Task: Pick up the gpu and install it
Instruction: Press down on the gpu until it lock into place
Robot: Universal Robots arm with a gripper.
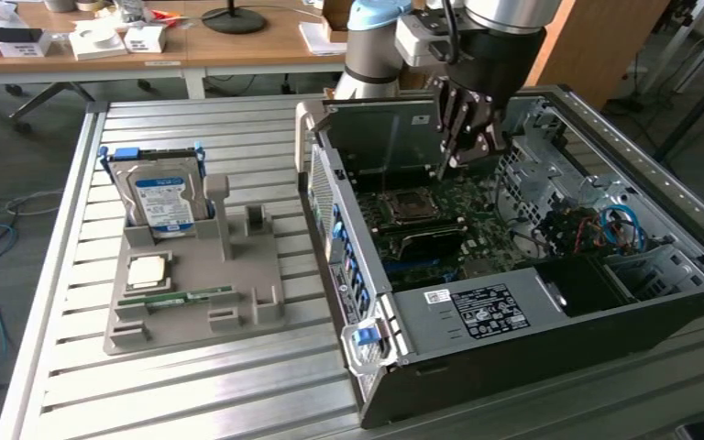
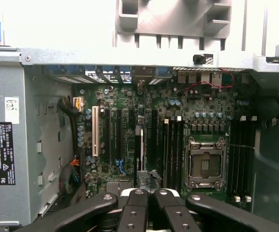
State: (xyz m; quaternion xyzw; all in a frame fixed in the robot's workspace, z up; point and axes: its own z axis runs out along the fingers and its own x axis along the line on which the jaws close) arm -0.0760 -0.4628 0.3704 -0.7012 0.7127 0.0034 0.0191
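While the gripper (image 1: 472, 151) hangs clenched on nothing over the open pc case (image 1: 511, 312) in ext view, it could miss & knock the mobo (image 1: 450, 229). Wrist view: gpu (image 2: 139, 150) seen edge-on among the slots (image 2: 112, 135); slight tilt prob jams it

The bench (image 1: 205, 367) and the open computer case (image 1: 511, 312) are seen from above at a moderate distance in the exterior view. The motherboard (image 2: 144, 135), shared by both views, is looked down upon closely from the wrist.
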